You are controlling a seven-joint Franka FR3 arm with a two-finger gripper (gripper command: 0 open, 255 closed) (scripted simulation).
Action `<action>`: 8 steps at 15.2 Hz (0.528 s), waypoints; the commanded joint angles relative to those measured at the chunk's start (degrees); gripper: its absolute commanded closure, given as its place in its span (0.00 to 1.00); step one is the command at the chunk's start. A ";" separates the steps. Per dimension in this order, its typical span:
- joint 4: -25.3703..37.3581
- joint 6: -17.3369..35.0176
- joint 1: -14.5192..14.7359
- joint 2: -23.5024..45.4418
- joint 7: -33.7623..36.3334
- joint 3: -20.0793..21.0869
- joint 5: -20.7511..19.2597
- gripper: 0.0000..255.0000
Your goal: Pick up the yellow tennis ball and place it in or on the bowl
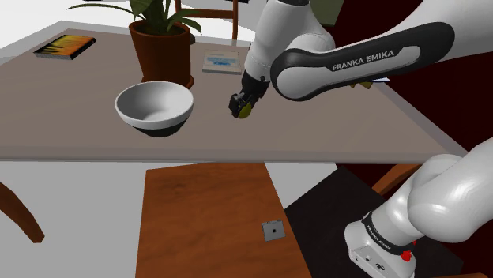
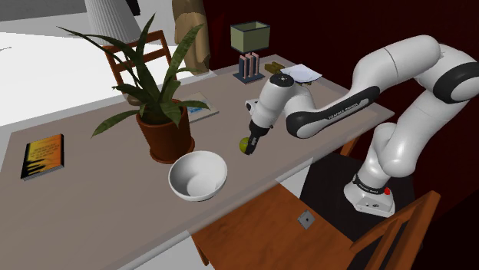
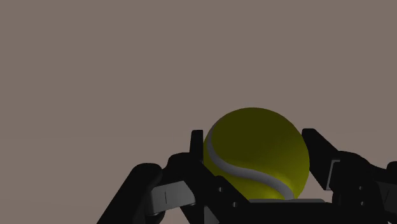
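The yellow tennis ball point(image 3: 254, 153) with its white seam sits clasped between my black fingers point(image 3: 197, 149), just over the brown-grey table. My gripper point(image 1: 241, 106) is shut on the ball point(image 1: 246, 114), to the right of the bowl in the shoulder view. The bowl point(image 1: 126, 99) is white inside with a dark base, upright and holding nothing. In the second exterior view the gripper point(image 2: 251, 143) holds the ball point(image 2: 245, 144) up and to the right of the bowl point(image 2: 175, 175).
A potted plant point(image 1: 163, 43) stands right behind the bowl. A dark book point(image 1: 65, 46) lies at the far left corner, a thin booklet point(image 1: 222, 62) behind the gripper. A lamp point(image 2: 250, 37) and small books point(image 2: 249, 67) stand at the table's far end. A wooden chair seat point(image 1: 205, 221) sits below the front edge.
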 commanded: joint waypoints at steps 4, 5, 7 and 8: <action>0.98 -1.51 0.07 -0.59 -0.43 -0.11 0.39 1.00; 1.49 -2.28 0.10 -0.88 -0.63 -0.16 0.57 1.00; 2.54 -3.82 0.15 -1.40 -1.00 -0.25 0.90 1.00; 3.08 -4.58 0.18 -1.64 -1.18 -0.30 1.05 1.00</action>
